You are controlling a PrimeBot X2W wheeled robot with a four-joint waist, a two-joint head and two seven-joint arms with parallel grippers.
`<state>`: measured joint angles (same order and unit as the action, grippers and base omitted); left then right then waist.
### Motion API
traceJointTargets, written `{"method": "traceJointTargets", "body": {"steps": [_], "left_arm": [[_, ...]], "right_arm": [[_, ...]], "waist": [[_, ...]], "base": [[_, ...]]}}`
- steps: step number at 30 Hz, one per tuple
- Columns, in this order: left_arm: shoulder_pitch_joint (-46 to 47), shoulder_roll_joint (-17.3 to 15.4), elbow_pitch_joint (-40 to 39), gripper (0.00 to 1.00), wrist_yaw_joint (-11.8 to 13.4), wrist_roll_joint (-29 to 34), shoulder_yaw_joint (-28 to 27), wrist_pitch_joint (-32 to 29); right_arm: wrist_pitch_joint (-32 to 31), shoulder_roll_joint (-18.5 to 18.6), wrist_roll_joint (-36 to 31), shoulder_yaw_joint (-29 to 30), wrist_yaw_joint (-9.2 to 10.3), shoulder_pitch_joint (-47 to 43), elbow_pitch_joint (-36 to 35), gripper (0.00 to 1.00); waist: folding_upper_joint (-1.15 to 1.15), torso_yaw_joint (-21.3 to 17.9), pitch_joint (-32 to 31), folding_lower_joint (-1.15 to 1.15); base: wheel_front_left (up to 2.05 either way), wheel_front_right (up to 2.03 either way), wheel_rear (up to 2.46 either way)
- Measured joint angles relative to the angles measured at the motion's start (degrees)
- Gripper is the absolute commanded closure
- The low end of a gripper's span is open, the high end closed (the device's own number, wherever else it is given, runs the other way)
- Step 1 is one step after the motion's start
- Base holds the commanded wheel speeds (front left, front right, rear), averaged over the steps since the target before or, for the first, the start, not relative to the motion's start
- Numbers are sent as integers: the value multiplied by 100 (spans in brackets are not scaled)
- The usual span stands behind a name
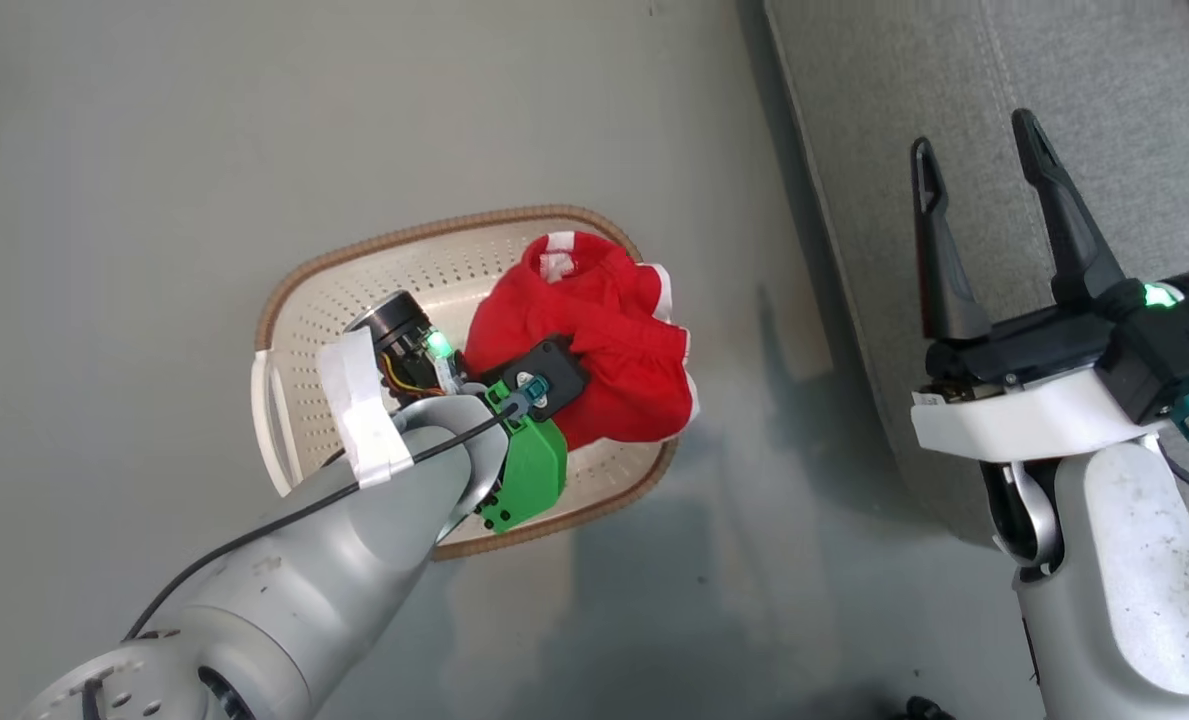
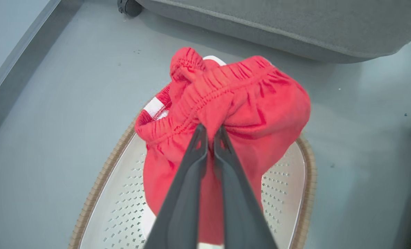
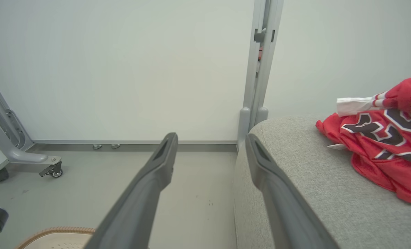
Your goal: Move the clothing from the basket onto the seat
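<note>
Red clothing point(image 2: 233, 100) over basket point(image 2: 97, 186) rim

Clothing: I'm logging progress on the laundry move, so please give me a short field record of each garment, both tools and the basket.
plain red garment: bunched, pinched over the basket
jersey: lying on the seat
left tool: shut on the plain red garment
right tool: open, empty, over the seat's edge
basket: on the floor, beside the seat
remaining: one garment not yet on the seat
</note>
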<state>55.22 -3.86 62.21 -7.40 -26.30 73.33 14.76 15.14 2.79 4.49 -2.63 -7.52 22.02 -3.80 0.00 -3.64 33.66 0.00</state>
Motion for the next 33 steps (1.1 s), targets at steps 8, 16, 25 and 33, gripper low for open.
{"method": "traceJointTargets", "body": {"steps": [8, 16, 25, 33], "left_arm": [[-320, -126, -826, 100, 0, -303, -383, 29], [-804, -365, -1627, 100, 89, -267, -1090, 29], [-1283, -572, -2553, 100, 257, -148, -1994, 36], [-1607, -702, -3207, 100, 388, -87, -2636, 37]], "right_arm": [[0, 1, -10, 71, 0, -393, 289, 0], [0, 1, 9, 87, 1, -790, 450, 0], [0, 1, 67, 79, 0, -1267, 521, 0], [0, 1, 190, 25, 0, -1587, 525, 0]], "waist": [[0, 219, -811, 0], [0, 415, -1566, 0], [0, 612, -2356, 0], [0, 753, -2897, 0]], "base": [[0, 0, 0], [0, 0, 0], [0, 0, 0], [0, 0, 0]]}}
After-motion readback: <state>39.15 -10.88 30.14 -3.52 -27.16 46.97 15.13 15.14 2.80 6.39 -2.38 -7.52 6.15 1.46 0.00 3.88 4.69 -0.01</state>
